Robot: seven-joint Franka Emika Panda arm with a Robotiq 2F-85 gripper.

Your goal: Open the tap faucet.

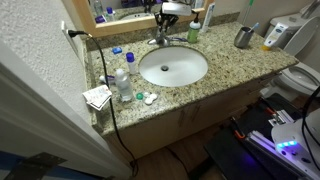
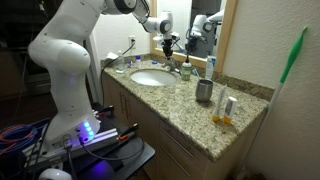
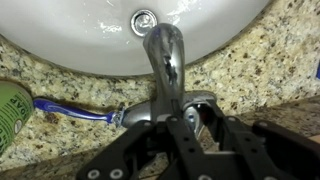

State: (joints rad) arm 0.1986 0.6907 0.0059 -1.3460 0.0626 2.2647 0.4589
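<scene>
The tap faucet (image 3: 165, 50) is small and chrome, its curved spout reaching over the white basin (image 3: 90, 45) toward the drain (image 3: 144, 20). In both exterior views it stands at the back of the sink (image 1: 160, 40) (image 2: 172, 68). My gripper (image 3: 200, 112) comes down from above (image 1: 165, 24) (image 2: 170, 46) just beside the spout's base. Its two black fingers (image 3: 184, 128) are drawn close around a low chrome side handle (image 3: 203, 101), which sits between them. The handle's lower part is hidden by the fingers.
A blue razor (image 3: 75, 110) and a green container (image 3: 10, 112) lie on the granite beside the faucet. A grey metal cup (image 1: 243, 37) (image 2: 204, 91), a small bottle (image 1: 122, 82) and a black cable (image 1: 105, 90) share the counter. The mirror stands right behind the faucet.
</scene>
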